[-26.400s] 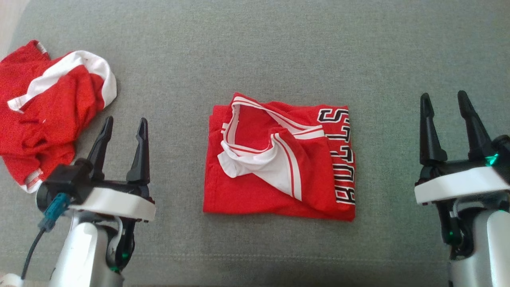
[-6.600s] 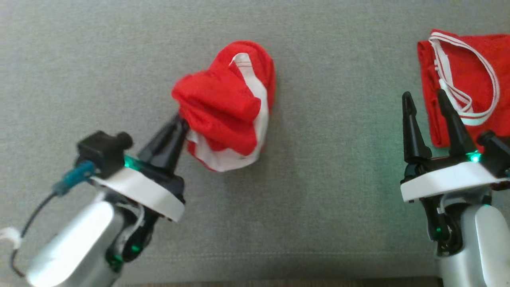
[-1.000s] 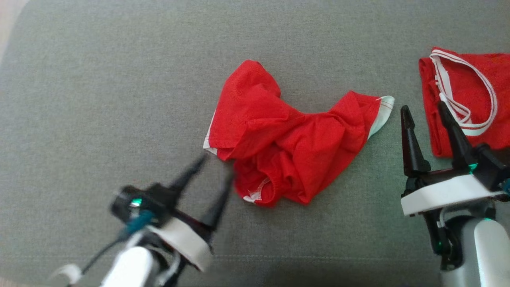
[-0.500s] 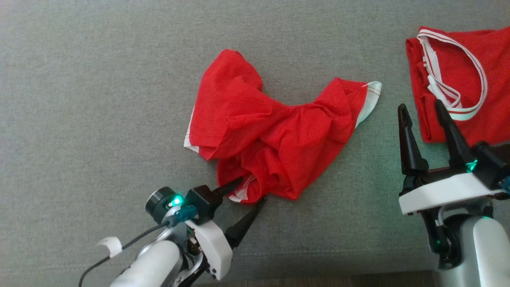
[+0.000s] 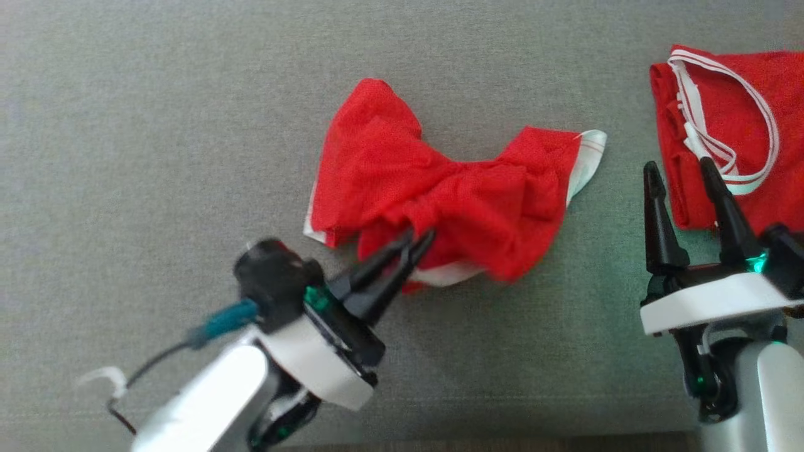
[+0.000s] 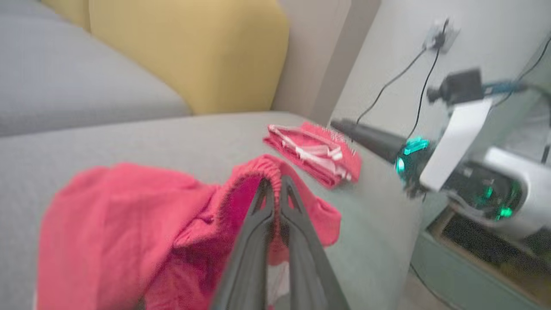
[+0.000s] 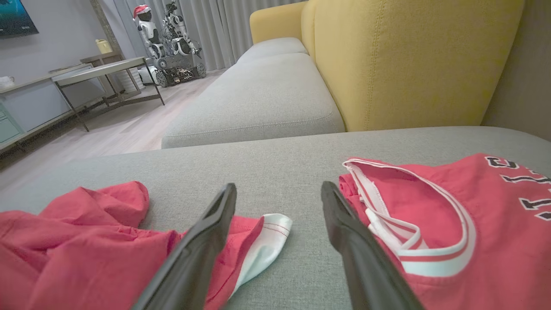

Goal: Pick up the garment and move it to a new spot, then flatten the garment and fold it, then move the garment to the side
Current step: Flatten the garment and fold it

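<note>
Item, nearest us: left pincer (image 5: 418, 242), clenched on the gathered elastic hem at the near edge of the garment (image 5: 452, 194), its fingers pressed together with red cloth between them. Item: right pincer (image 5: 678, 166), to the right of the garment, released and holding nothing, close to the garment's white-trimmed corner (image 5: 590, 157) but apart from it. Item: the garment itself, red with white trim, crumpled in a heap on the grey sofa seat (image 5: 157, 125). We judge the step in hand to be the flattening, with the placing at a new spot apparently done. We reckon the next move calls for the left pincer alone to pull the garment to the left and let go, while the right pincer stays open where it is. Item: folded red jersey (image 5: 741, 107), right of the garment and farther back, striped neckline uppermost. Black block letters (image 7: 499, 162) run off its edge, too cut off for us to read. We find no brand or label. Item: yellow backrest (image 7: 409, 64), beyond the garment.
</note>
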You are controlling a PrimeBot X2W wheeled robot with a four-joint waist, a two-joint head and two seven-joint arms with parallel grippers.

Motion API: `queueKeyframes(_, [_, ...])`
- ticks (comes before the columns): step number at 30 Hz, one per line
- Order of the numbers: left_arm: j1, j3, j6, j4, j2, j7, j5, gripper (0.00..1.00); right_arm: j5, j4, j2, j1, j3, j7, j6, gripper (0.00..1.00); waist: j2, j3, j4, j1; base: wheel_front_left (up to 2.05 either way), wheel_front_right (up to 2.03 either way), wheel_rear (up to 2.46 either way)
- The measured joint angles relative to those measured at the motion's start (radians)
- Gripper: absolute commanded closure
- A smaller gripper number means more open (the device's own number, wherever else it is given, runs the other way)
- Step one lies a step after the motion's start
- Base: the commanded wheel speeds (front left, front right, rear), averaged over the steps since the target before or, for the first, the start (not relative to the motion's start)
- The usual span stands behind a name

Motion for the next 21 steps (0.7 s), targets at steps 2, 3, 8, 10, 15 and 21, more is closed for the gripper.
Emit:
queueKeyframes(2, [-0.009,0.052,0.002,-0.107,0.016,-0.011,-0.038,1.0,0.007,0.002,0.0,0.0,0.0,0.0,0.0,0.0,0.0,-0.004,0.011,0.0,0.0,0.0,0.0])
queueKeyframes(3, [-0.009,0.072,0.003,-0.135,0.021,-0.012,-0.054,1.0,0.008,0.002,0.0,0.0,0.0,0.0,0.0,0.0,0.0,-0.005,0.013,0.0,0.0,0.0,0.0])
queueKeyframes(8, [-0.014,0.176,0.057,-0.184,0.035,-0.02,-0.111,1.0,0.012,0.002,0.0,0.0,0.007,0.0,0.0,0.0,0.0,-0.003,0.013,0.0,0.0,0.0,0.0])
queueKeyframes(10, [-0.024,0.215,0.076,-0.141,0.037,-0.019,-0.143,1.0,0.021,0.002,0.0,-0.001,0.014,0.0,0.0,0.0,0.0,0.0,0.006,0.0,0.0,0.0,0.0])
queueKeyframes(15, [-0.036,0.274,0.091,0.067,0.034,-0.019,-0.21,1.0,0.028,0.012,0.0,-0.002,0.018,-0.002,0.0,0.0,0.0,0.014,-0.019,0.0,0.0,0.0,0.0])
queueKeyframes(21, [-0.036,0.287,0.07,0.311,0.021,-0.02,-0.251,1.0,0.042,0.021,0.001,-0.006,0.019,-0.018,0.0,0.0,0.0,0.032,-0.043,0.0,0.0,0.0,0.0])
